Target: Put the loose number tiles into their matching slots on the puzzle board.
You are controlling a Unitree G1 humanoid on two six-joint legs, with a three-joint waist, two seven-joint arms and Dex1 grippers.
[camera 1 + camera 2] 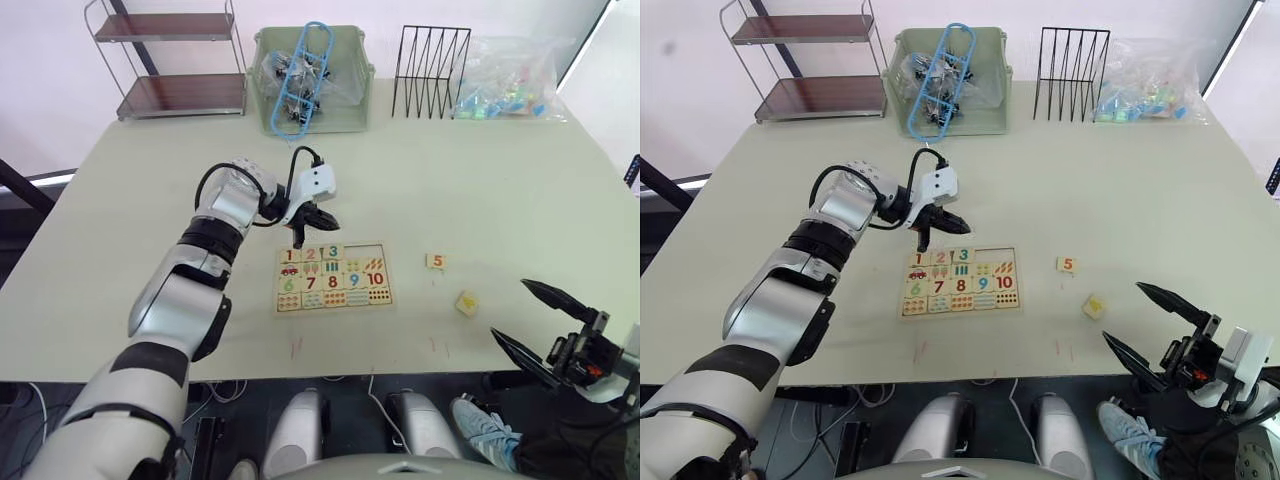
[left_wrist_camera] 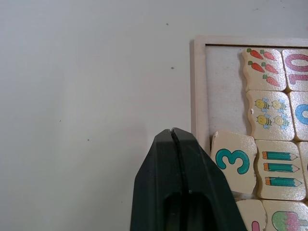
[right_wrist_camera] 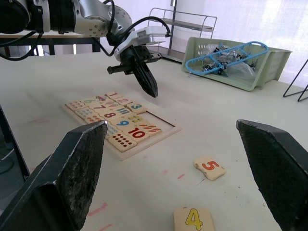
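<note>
Spanning pale table (image 1: 480, 190), puzzle board (image 1: 332, 299), white wall (image 1: 40, 80)

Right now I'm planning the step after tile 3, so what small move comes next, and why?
Probably reach the open right gripper toward the 4 tile: it lies loose on the table nearest that gripper, and the puzzle board has empty slots beside the 3 tile.

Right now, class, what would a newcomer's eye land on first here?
Mid-table, the puzzle board has two empty slots at its top right. The left tool, shut, hovers by the board's top edge near tile 3. Tiles 5 and 4 lie loose to the board's right.
</note>
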